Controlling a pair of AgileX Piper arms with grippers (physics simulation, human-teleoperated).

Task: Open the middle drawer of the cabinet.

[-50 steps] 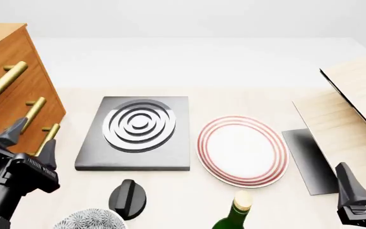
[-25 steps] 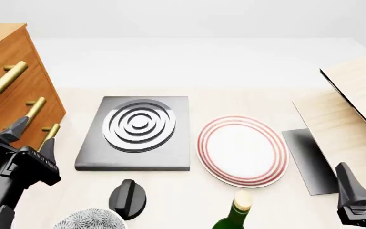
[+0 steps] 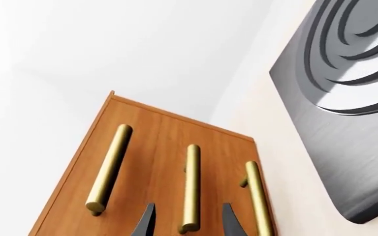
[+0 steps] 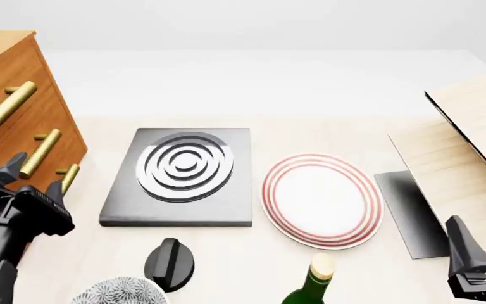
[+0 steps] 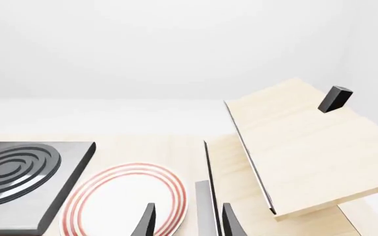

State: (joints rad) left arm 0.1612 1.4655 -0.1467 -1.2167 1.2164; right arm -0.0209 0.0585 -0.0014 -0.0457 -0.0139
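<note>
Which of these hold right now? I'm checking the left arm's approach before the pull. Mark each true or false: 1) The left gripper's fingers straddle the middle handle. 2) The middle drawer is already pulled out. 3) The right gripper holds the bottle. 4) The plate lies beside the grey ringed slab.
1) True: in the left wrist view the open left gripper has its fingertips on either side of the middle drawer's brass handle.
2) False: all three fronts on the cabinet look flush.
3) False: the right gripper is open and holds nothing; the bottle stands apart.
4) True: the plate lies beside the slab.
</note>
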